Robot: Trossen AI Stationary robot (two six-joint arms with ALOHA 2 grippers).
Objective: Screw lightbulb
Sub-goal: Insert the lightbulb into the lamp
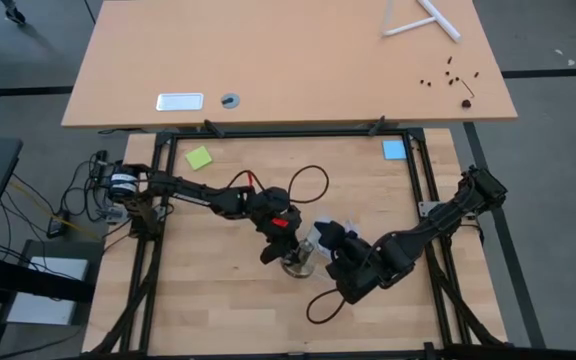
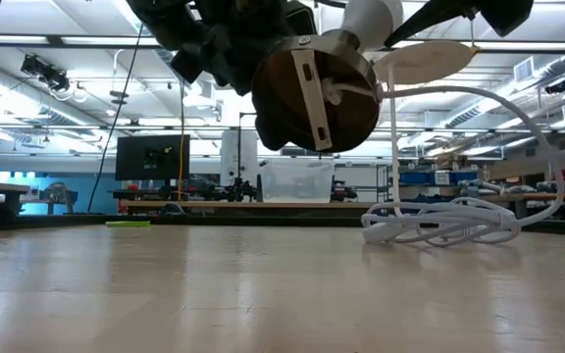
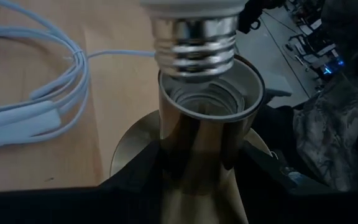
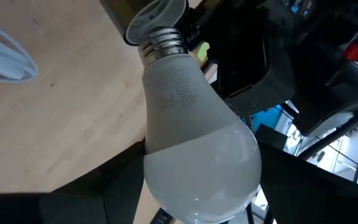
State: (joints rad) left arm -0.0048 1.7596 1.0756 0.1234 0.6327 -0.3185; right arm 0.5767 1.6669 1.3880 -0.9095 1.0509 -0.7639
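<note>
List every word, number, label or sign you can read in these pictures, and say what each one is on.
Lightbulb: faint grey print and a round mark on its neck, too faint to read.
White label on the far table: too small to read.
Socket, left gripper, right gripper: no text visible.
Nothing here can be read.

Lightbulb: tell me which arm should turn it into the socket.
Right. The right gripper holds the lightbulb, whose threaded end sits at the socket's mouth. The left gripper clamps the socket, so it should probably just steady it.

left end effector [image 1: 276, 243], right end effector [image 1: 336, 243], both clamped
</note>
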